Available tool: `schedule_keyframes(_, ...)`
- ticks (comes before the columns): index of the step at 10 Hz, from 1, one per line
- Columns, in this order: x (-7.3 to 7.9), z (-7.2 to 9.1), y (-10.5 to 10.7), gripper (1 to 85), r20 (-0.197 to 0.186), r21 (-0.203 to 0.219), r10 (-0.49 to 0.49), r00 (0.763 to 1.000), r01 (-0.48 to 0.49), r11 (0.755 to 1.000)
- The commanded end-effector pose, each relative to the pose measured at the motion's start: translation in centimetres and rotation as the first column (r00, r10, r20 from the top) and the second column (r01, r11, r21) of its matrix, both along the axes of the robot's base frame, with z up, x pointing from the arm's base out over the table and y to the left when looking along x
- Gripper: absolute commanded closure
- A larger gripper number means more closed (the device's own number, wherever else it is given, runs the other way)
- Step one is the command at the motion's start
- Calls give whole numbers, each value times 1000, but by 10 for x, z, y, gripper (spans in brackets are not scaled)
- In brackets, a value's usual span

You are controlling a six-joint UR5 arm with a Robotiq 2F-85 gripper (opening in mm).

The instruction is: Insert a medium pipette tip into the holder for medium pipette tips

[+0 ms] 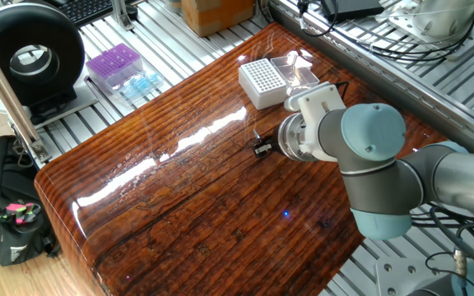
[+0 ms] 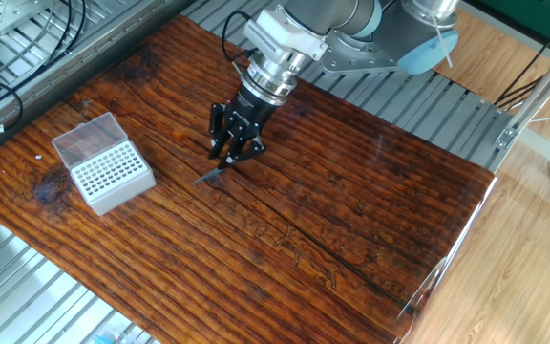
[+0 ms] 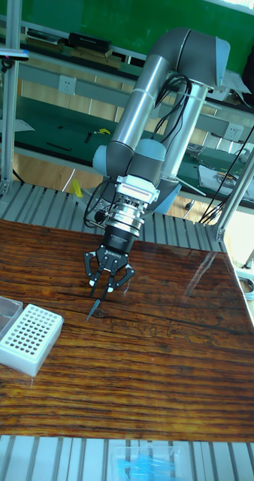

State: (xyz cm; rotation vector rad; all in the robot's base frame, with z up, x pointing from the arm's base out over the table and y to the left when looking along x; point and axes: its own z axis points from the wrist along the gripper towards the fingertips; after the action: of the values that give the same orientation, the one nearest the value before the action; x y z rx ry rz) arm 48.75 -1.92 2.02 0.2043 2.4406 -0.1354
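Not yet pinching the medium pipette tip (image 3: 92, 307) by its upper end, the partly open fingers (image 3: 103, 286) are near it as it lies slanted on the desk (image 2: 351, 210), apart from the white holder (image 3: 29, 339).

One fixed view looks down steeply from high beyond the table's (image 1: 179, 189) far corner, facing the arm at 4 o'clock. The other fixed view looks down from the opposite side, arm entering from 1 o'clock. The tall fixed view stands low at the table (image 3: 164, 361) edge, facing the arm straight on at 12 o'clock. All three share the tabletop and white holder (image 2: 103, 170)
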Motion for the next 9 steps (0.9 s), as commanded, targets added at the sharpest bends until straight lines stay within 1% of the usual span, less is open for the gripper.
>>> schedule_keyframes(1,1,0,-3,553,2,7,-11,1000,10,1000)
schedule_keyframes(4,3,-6,-5,557,2,-1,-14,1000,14,1000)
schedule_keyframes(9,2,-7,0,560,-3,7,-19,1000,19,1000)
